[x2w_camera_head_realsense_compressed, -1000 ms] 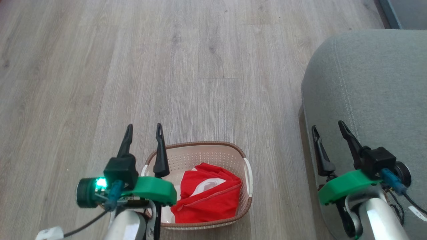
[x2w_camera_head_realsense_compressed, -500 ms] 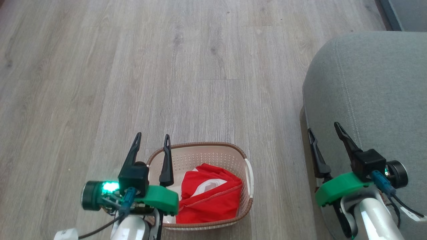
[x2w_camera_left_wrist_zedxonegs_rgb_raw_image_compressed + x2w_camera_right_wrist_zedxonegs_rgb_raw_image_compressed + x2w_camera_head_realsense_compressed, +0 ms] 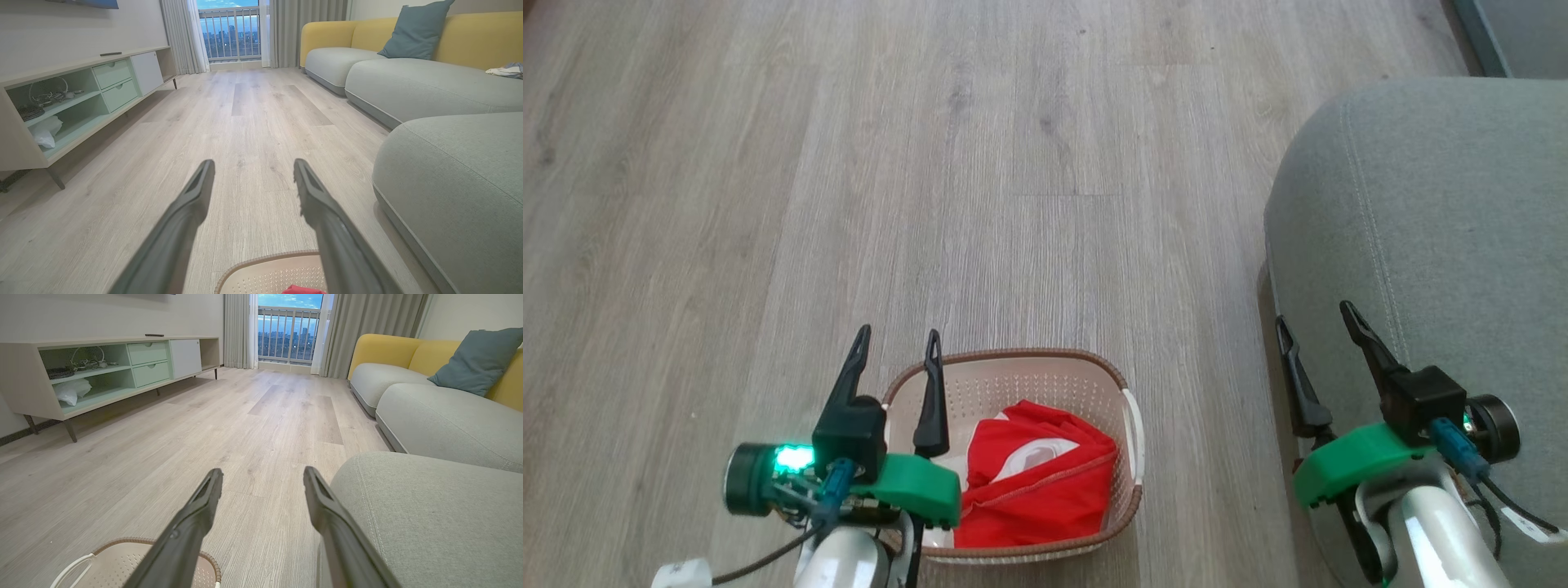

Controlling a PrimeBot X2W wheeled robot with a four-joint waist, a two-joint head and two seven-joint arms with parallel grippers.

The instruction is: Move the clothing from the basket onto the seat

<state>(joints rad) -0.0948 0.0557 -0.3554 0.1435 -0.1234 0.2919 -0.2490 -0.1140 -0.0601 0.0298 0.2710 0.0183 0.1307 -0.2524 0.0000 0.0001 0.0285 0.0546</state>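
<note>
Pale wood-plank floor (image 3: 1013,163) spreads from 9 to 12 o'clock in the head view. At 6 o'clock on it stands the small cream perforated plastic basket (image 3: 1013,356) with its brown braided rim. The soft red fabric clothing (image 3: 1029,490) with white panels lies bunched inside, toward the basket's 4 o'clock corner. The large grey-green upholstered seat (image 3: 1445,204) rises at 3 o'clock, well apart from the basket.

My left tool (image 3: 897,331) hangs at 7 o'clock above the basket's left rim, fingers spread wide, holding nothing. My right tool (image 3: 1313,312) hangs at 4 o'clock over the seat's near edge, equally spread and empty.

I judge the step in hand to be the reach into the basket. To do it well I would tip the left tool downward and bring it toward 3 o'clock over the heap. I would keep the fingers clear of rim and walls, then close on a thick top fold so the fabric lifts in one piece.
</note>
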